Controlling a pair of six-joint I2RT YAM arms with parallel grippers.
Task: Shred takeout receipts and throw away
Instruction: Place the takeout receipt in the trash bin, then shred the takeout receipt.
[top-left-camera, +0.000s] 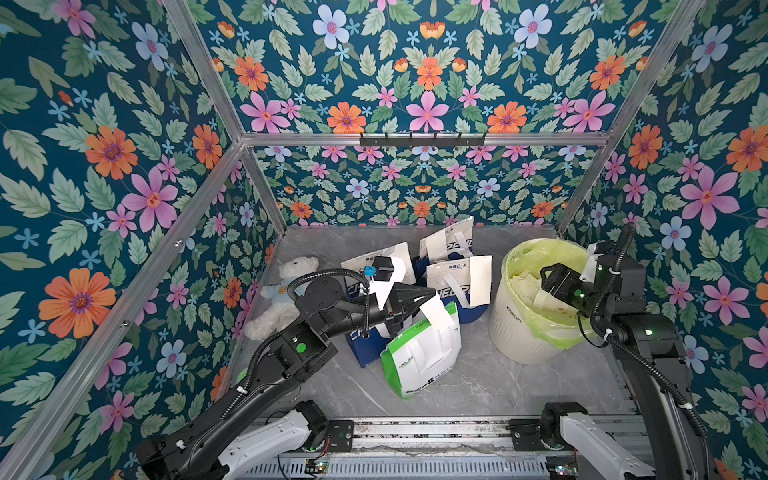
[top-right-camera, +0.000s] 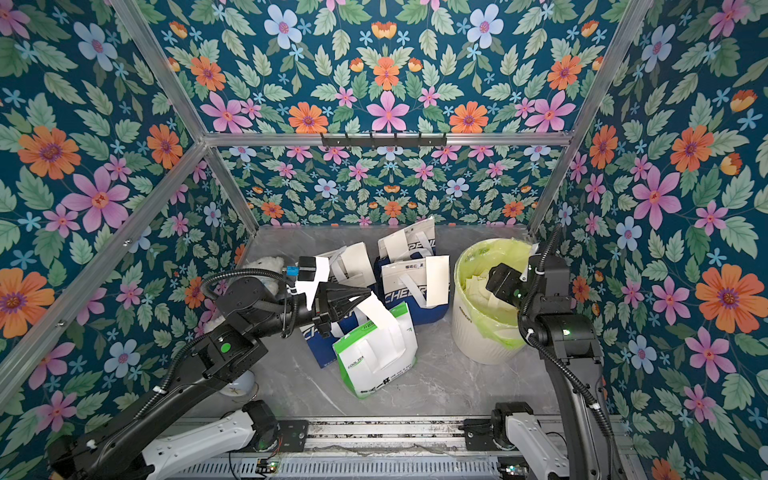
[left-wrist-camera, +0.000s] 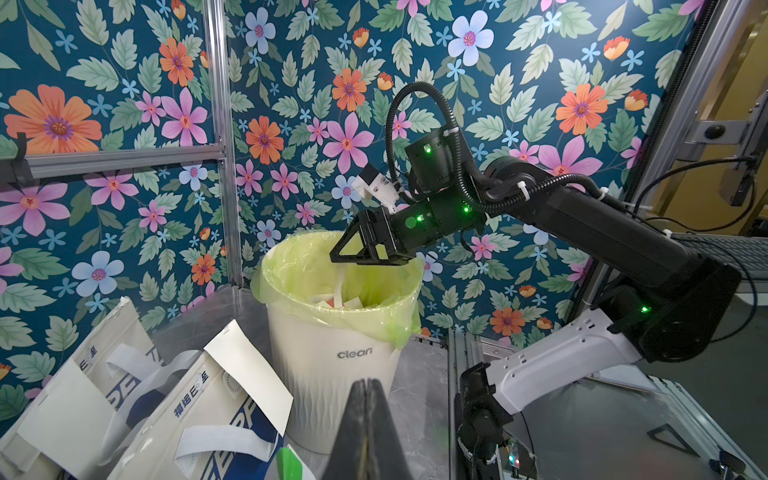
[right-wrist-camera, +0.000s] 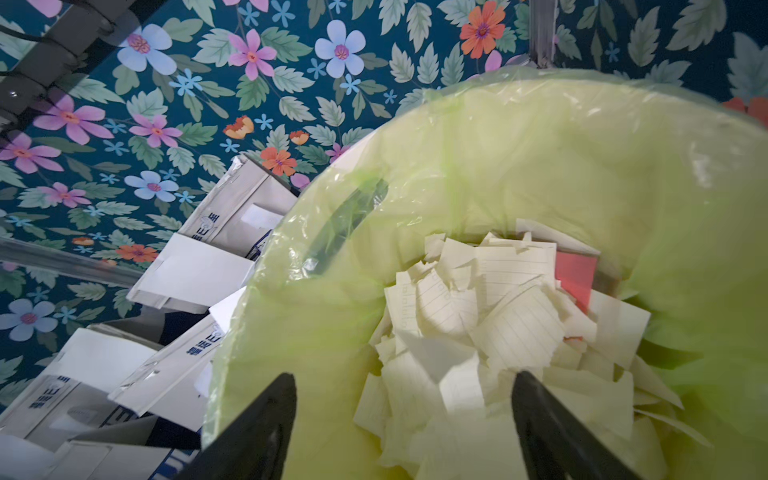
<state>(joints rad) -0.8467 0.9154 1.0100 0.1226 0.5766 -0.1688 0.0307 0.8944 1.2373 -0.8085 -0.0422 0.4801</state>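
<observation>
A: Where was the receipt (top-left-camera: 436, 316)?
B: It hung from the left end effector (top-left-camera: 429, 296), which was closed tight on it, just above the green bag (top-left-camera: 409, 365).
A: And the right end effector (right-wrist-camera: 403, 376)?
B: Its fingers stood wide apart over the bin (top-left-camera: 515, 328) and held nothing. Torn pieces (right-wrist-camera: 498, 324) lay inside.

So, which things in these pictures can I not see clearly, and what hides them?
- Plush bear: both top views, the left arm covers much of it.
- Red scrap in the lined bin: right wrist view, paper scraps bury most of it.
- Receipt at the left gripper, jaws shut: pinched or only touching? In the left wrist view the closed fingers hide it.
</observation>
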